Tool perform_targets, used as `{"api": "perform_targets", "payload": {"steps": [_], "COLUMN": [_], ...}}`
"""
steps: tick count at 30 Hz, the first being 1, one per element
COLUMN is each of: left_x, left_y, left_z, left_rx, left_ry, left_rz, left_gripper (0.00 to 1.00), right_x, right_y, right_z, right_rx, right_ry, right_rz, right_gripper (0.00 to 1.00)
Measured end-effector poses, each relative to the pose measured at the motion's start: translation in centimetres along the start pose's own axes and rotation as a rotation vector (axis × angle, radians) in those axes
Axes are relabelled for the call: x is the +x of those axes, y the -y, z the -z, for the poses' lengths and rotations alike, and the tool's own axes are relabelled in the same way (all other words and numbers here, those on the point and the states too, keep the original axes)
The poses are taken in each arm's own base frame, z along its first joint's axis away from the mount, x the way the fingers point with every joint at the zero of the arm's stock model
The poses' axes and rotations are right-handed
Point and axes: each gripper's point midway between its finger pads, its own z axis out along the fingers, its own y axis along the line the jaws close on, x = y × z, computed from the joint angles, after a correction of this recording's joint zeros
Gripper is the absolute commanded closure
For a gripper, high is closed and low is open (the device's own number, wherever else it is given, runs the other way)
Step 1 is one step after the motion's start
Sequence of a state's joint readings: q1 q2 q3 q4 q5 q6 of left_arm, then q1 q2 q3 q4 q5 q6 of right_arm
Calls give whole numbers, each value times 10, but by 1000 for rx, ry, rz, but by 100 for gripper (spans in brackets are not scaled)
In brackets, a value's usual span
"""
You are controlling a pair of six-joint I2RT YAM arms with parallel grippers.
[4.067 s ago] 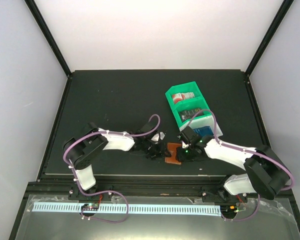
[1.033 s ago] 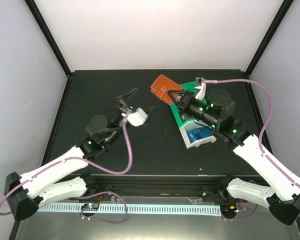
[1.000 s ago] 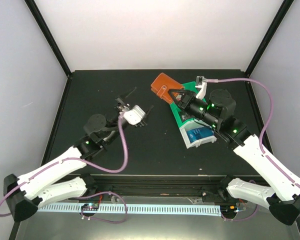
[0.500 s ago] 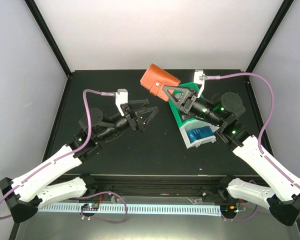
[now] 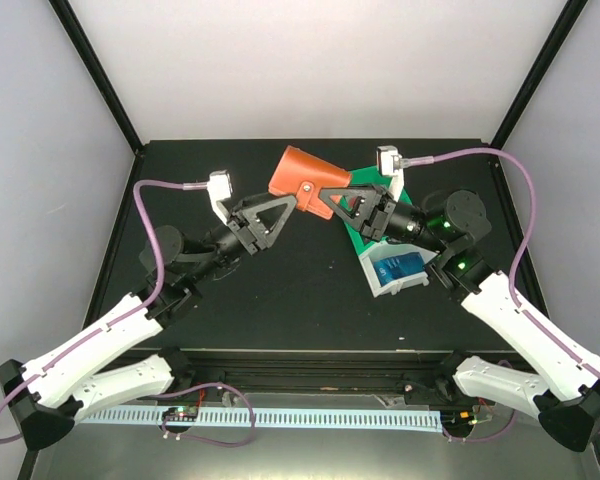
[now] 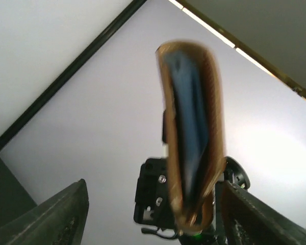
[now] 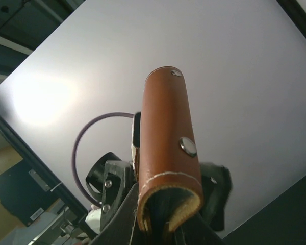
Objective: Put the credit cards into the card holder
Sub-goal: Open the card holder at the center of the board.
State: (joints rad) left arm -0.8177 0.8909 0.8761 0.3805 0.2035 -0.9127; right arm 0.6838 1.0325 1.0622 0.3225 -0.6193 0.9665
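The right gripper (image 5: 332, 200) is clamped on the brown card holder (image 5: 302, 182), holding it up in the air just left of the green tray (image 5: 360, 234). Further left of the tray, the left gripper (image 5: 276, 214) has its jaws spread wide around the holder's free end. A blue card (image 5: 400, 268) lies in the tray's near end.

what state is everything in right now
brown leather card holder, folded, held up in the air
right gripper, fingers shut on the card holder
left gripper, fingers open either side of the card holder
green-and-white plastic tray, on the black table, blue card inside
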Motion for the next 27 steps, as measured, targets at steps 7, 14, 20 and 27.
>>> {"api": "perform_targets", "payload": {"steps": [7, 14, 20, 27], "left_x": [-14, -6, 5, 31], "left_y": [16, 10, 1, -7], "left_z": [1, 5, 26, 37], "left_rx": [65, 73, 44, 57], "left_ry": [57, 52, 23, -125], "left_rz": [-9, -70, -186, -354], "left_gripper": [74, 98, 98, 99], "right_x": [11, 17, 25, 11], "right_y": [4, 7, 15, -5], "right_z": [1, 5, 13, 26], "right_rx": [-13, 7, 106, 184], "right_ry": [-36, -52, -122, -205], "right_rz": [-28, -1, 118, 413], "right_gripper": [91, 55, 22, 20]}}
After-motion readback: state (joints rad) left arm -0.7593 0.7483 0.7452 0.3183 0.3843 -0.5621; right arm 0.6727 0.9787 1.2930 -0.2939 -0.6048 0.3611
